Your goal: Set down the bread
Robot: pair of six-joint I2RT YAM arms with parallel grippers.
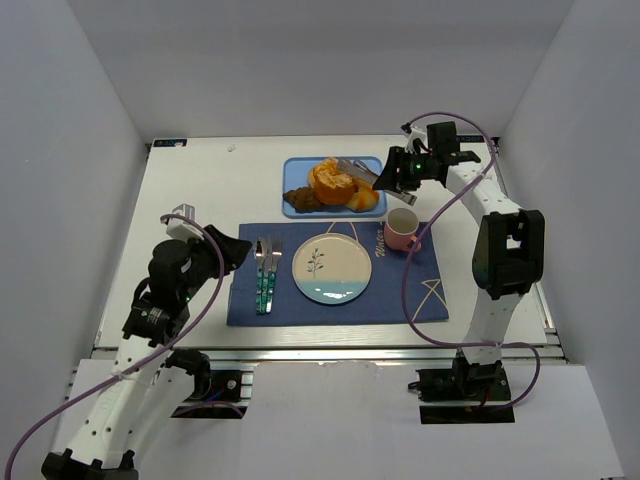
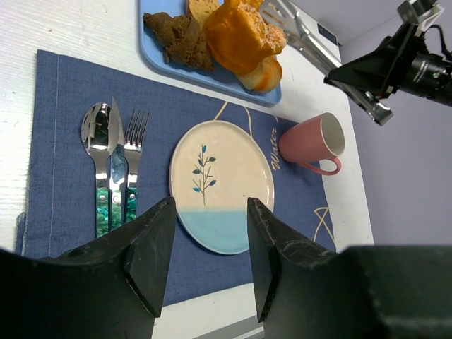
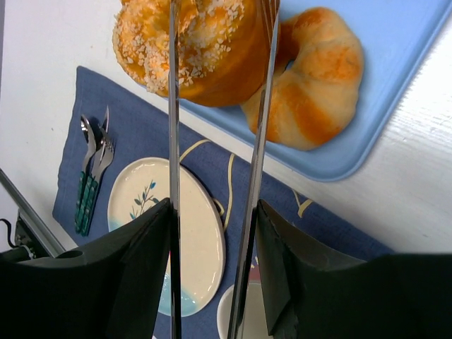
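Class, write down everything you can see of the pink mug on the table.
The pink mug looks like glazed ceramic, pink outside and pale inside, with a loop handle turned toward the near side. It stands upright and appears empty, at the far right corner of the blue placemat, beside pale lettering. It sits to the right of the plate without touching it, just nearer than the blue tray. Only the placemat touches it.

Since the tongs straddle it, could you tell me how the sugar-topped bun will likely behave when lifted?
The sugar-topped bun looks puffy, so it is probably light and may dent under a hard squeeze. Its rounded, glossy sides may slip between the thin, smooth tongs. Its crumbly topping will probably shed grains.
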